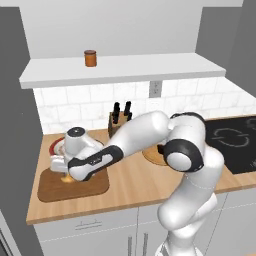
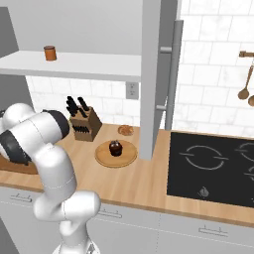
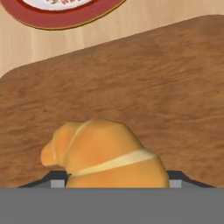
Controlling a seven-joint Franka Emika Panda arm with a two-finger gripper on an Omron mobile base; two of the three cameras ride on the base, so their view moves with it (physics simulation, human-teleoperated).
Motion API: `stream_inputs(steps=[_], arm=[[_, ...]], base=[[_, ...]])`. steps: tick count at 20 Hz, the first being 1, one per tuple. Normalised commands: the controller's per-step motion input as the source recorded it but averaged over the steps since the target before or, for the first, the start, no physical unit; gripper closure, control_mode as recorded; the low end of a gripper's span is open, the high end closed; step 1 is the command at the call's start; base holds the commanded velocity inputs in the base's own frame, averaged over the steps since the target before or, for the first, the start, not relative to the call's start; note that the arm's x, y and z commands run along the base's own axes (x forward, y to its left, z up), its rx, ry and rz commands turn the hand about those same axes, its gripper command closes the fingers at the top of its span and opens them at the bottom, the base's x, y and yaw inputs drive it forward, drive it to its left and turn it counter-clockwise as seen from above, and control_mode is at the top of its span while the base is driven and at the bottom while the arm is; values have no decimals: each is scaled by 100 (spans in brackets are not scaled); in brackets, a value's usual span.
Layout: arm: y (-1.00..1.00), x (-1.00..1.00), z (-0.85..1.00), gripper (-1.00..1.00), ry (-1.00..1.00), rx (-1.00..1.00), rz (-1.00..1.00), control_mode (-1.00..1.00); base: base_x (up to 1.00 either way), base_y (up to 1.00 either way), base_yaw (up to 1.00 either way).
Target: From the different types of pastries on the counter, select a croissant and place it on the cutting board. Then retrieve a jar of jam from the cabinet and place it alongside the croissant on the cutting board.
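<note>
Golden-yellow crescent croissant (image 3: 105,155): lower part cut off in the hand view. Red-rimmed round plate (image 3: 65,13): cropped by the top edge. Large dark brown wooden cutting board (image 2: 20,167): mostly hidden behind the arm in the right base view.

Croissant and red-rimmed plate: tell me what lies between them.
In the hand view, a bare stretch of the cutting board lies beyond the croissant, then a strip of bare counter before the red-rimmed plate.

Knife block (image 1: 119,120), red-rimmed plate (image 3: 65,13), cooktop (image 2: 213,168)
</note>
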Motion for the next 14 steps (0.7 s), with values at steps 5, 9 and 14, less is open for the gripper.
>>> stream_inputs(steps=[5,9,14], arm=[[43,0,-6,100,2,-4,0,-100],[54,0,-5,100,6,-5,0,-100],[18,0,-7,100,5,-3,0,-100]], base=[[0,0,0],[0,0,0],[0,0,0]])
